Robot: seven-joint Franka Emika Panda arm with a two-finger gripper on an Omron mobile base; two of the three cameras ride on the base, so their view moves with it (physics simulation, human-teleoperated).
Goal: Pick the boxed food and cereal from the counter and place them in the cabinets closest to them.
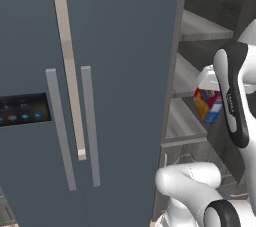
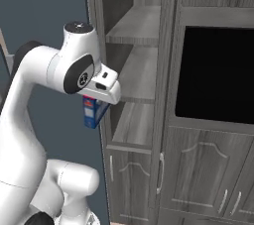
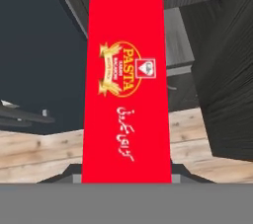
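My gripper [image 3: 126,173] is shut on the boxed food [image 3: 126,80], a tall carton whose red face reads PASTA, with orange and blue sides. The carton [image 1: 207,103] hangs upright under the hand, in the air at the open front of the cabinets [image 1: 187,123], level with the gap above a lower shelf. From the right, the carton [image 2: 93,112] hangs below the gripper [image 2: 97,101], just left of the cabinet's side edge and outside the shelf [image 2: 131,125]. The forearm hides part of the hand. The cereal and the counter are out of view.
A smooth blue-grey fridge [image 1: 120,71] with long bar handles stands directly left of the open shelves. Right of the shelves a black recessed appliance front [image 2: 218,70] sits over closed panelled doors [image 2: 198,169]. A pale wood floor [image 3: 39,154] lies below.
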